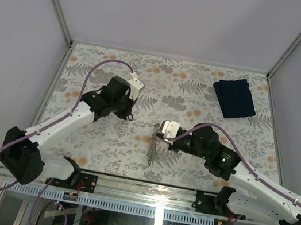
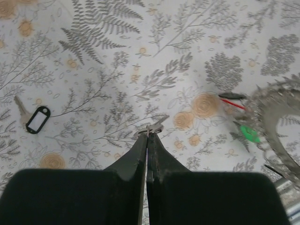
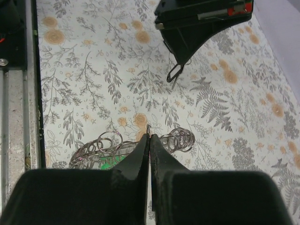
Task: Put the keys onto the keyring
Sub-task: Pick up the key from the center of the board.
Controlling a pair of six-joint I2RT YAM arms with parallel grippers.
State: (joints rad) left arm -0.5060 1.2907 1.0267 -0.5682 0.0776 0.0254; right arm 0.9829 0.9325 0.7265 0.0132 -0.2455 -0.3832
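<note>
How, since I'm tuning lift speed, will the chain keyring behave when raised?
Probably floppy: the keyring lies in loose coils of small links, so it would likely droop and swing from one pinch point. Likely slippery too: bare shiny metal pinched, it seems, only by the narrow tips of the right claw.

The keyring [image 2: 269,105] is blurred in the left wrist view and runs off its right edge. In the right wrist view the right claw [image 3: 149,137] hides the chain's middle and most of the green tag [image 3: 108,164]. The key [image 3: 174,75] on the table is too small to read there; it looks like one key, possibly two. From above it cannot be made out.
</note>
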